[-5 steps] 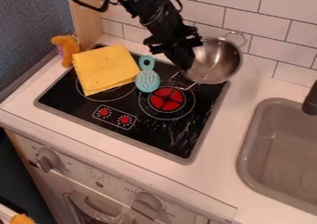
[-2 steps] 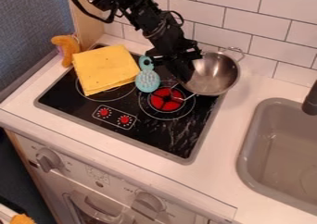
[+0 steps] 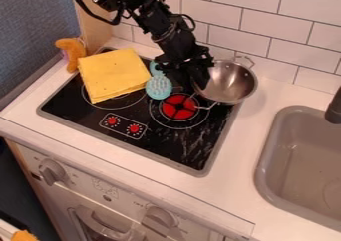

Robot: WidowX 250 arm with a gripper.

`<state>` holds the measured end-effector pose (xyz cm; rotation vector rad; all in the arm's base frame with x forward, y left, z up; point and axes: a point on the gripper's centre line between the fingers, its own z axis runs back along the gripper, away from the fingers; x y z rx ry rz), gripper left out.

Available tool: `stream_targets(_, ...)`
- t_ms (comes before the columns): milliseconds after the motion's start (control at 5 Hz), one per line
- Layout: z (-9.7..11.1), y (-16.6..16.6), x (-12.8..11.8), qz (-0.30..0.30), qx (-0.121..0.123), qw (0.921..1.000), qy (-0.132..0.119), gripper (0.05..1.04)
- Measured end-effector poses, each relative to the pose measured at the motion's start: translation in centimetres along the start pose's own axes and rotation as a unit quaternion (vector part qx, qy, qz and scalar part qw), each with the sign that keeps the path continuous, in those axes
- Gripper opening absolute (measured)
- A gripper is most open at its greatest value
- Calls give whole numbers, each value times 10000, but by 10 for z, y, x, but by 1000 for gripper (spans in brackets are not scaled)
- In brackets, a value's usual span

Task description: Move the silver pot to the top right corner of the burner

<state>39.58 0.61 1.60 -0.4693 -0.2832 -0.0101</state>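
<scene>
White tiles (image 3: pixel 240 21) back the counter (image 3: pixel 243 150), where we see the pot (image 3: pixel 230 81) at the stove's (image 3: pixel 190 148) top right corner, one handle (image 3: pixel 205 107) beside the red burner (image 3: pixel 176 106). Our gripper (image 3: pixel 197 78) is at its left rim, clenched or released we cannot tell.

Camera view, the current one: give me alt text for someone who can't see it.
A silver pot sits at the stove's upper right corner, with the black robot arm's claw at its left side. A turquoise brush and folded yellow cloth lie to the left; a gray sink is at right.
</scene>
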Motion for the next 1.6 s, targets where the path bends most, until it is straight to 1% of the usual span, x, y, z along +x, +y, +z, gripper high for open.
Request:
stream_targets(200, 2, 1, -2, 11, 5, 10000, 6, 837)
stream_targets(400, 10, 3, -2, -75, 180, 9998, 31, 1006)
stream_targets(600, 20, 7, -2, -155, 309, 9994, 46, 1002)
stream_targets(800, 38, 7, 0, -358, 597, 9974, 179, 1000)
stream_targets(1000, 54, 0, 5, -588, 624, 9963, 58, 1000)
stream_targets(1200, 84, -6, 4, -958, 784, 9923, -48, 1000)
stream_targets(1400, 101, -13, 3, -1471, 883, 9852, -63, 1000)
stream_targets(1600, 102, -13, 2, -1511, 896, 9844, -59, 1000)
